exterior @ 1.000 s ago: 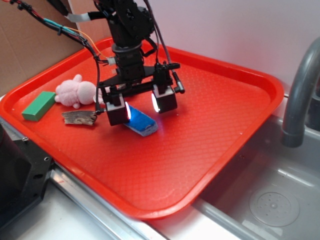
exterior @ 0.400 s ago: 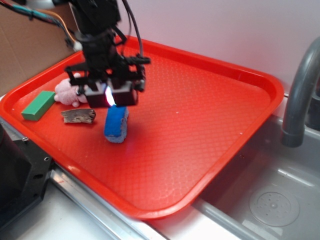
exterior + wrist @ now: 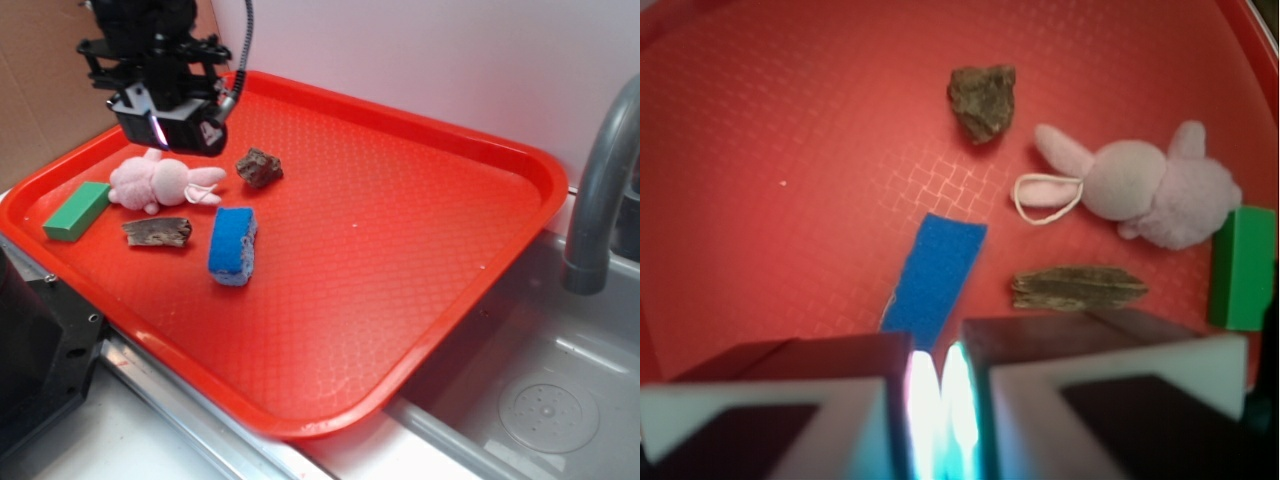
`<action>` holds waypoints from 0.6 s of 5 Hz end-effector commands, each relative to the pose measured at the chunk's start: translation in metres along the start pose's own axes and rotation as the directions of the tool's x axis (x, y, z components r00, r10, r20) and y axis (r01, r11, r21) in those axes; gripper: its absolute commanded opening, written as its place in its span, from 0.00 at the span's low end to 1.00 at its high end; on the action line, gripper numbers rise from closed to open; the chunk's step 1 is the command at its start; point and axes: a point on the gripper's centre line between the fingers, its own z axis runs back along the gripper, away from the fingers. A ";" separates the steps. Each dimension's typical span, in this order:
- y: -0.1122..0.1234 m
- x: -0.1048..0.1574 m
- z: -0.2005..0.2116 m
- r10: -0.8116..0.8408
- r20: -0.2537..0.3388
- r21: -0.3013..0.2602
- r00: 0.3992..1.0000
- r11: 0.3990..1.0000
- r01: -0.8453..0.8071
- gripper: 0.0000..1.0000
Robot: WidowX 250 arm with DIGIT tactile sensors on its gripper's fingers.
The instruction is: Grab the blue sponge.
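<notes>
The blue sponge (image 3: pixel 232 245) is seen lying ungrasped on the red tray (image 3: pixel 430 250), beside the bark strip (image 3: pixel 157 232). The gripper (image 3: pixel 163 128) is held above and behind the sponge, its jaws together on nothing, so the grab is judged entirely undone.

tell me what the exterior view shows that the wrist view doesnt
Only the exterior view shows the grey faucet, the steel sink and the whole red plastic tray. Both views show the hand closed with nothing between its pads. Both show the blue rectangular sponge, pink plush bunny, green block and both brown bark pieces.
</notes>
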 end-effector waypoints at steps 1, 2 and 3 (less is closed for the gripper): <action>0.012 0.003 -0.052 0.137 -0.020 0.013 0.990 0.991 -0.137 1.00; 0.006 0.014 -0.085 0.155 -0.041 -0.034 0.987 0.987 -0.157 1.00; 0.001 0.022 -0.110 0.150 -0.074 -0.002 0.986 0.989 -0.151 1.00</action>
